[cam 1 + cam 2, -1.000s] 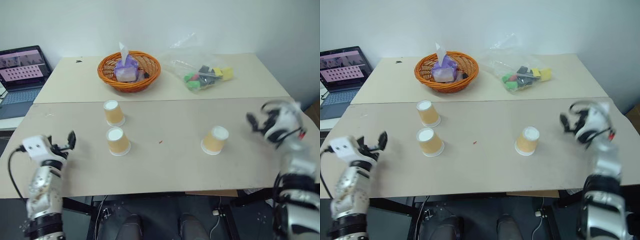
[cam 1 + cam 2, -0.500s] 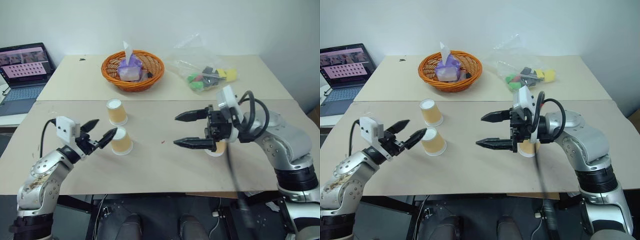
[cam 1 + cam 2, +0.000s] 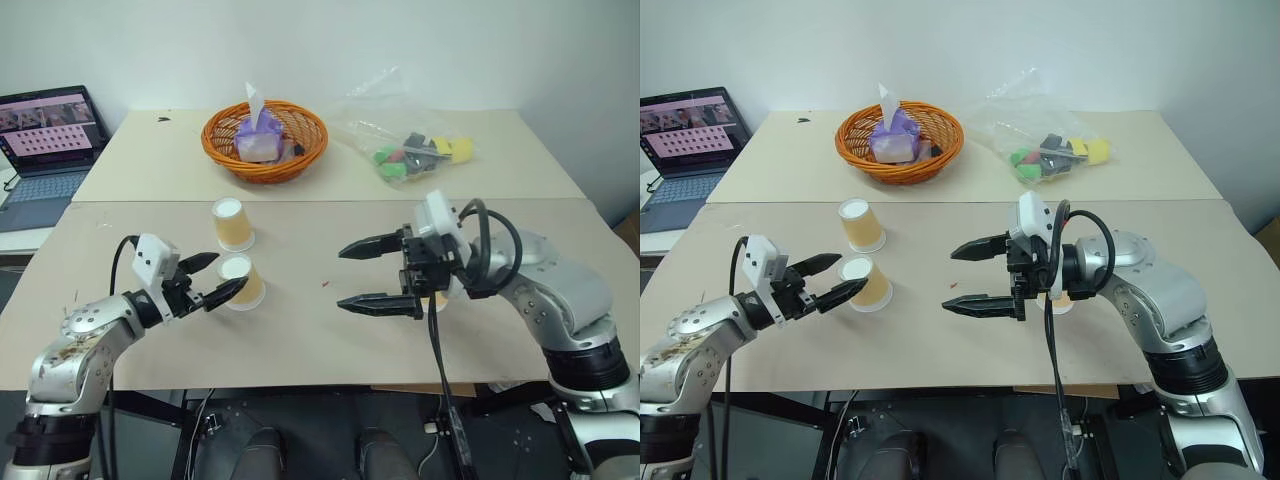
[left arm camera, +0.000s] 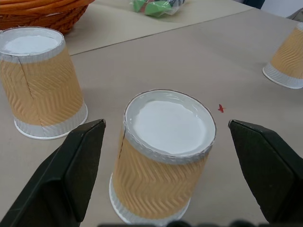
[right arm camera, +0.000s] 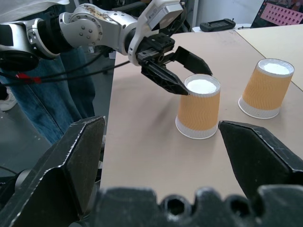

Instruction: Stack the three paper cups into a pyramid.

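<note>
1. Three paper cups stand upside down on the table point(image 3: 300, 350), unstacked: near cup point(image 3: 243, 281), far cup point(image 3: 232, 223), third cup point(image 3: 1062, 299).
2. Left gripper point(image 3: 214, 277): fingers wide apart, flanking the near cup, holding nothing.
3. Right gripper point(image 3: 360, 274): fingers wide apart, empty, the third cup behind it.

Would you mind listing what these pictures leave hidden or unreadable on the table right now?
- Third cup: in the head views the right gripper and its wrist cover most of it.
- Bag of coloured pieces: through the crinkled plastic, the single pieces cannot be told apart.
- Laptop: cut by the picture's left edge, screen content too small to read.
- Basket: its wall hides the lower part of the purple packet inside.
</note>
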